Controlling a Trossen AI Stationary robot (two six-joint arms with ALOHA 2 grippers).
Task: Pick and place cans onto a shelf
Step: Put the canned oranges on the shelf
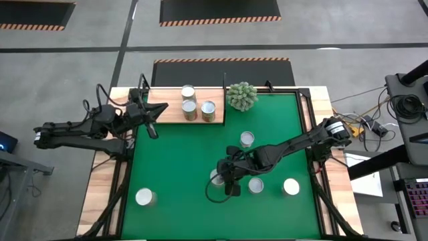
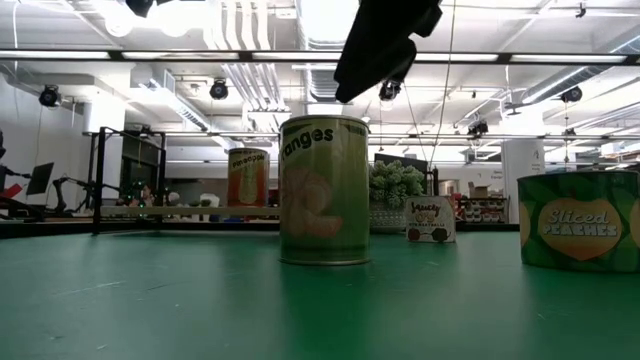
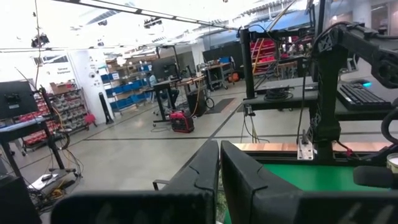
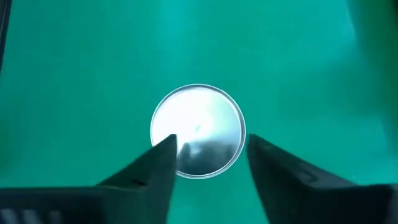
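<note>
My right gripper (image 4: 211, 142) hangs open over a can with a shiny round top (image 4: 198, 130), one finger on each side of the top and above it. In the low view that can (image 2: 323, 190) stands upright on the green mat, with the gripper (image 2: 385, 45) clear above it. From above, the gripper (image 1: 227, 179) half hides this can (image 1: 215, 176). Three cans (image 1: 190, 108) stand on the pale wooden shelf (image 1: 167, 114) at the mat's far left. My left gripper (image 1: 152, 126) waits shut next to the shelf, holding nothing.
More cans stand on the mat: one toward the far side (image 1: 247, 139), two near my right gripper (image 1: 256, 185) (image 1: 291, 187), and one at the near left (image 1: 144, 197). A spiky plant ball (image 1: 242, 96) sits at the shelf's right end.
</note>
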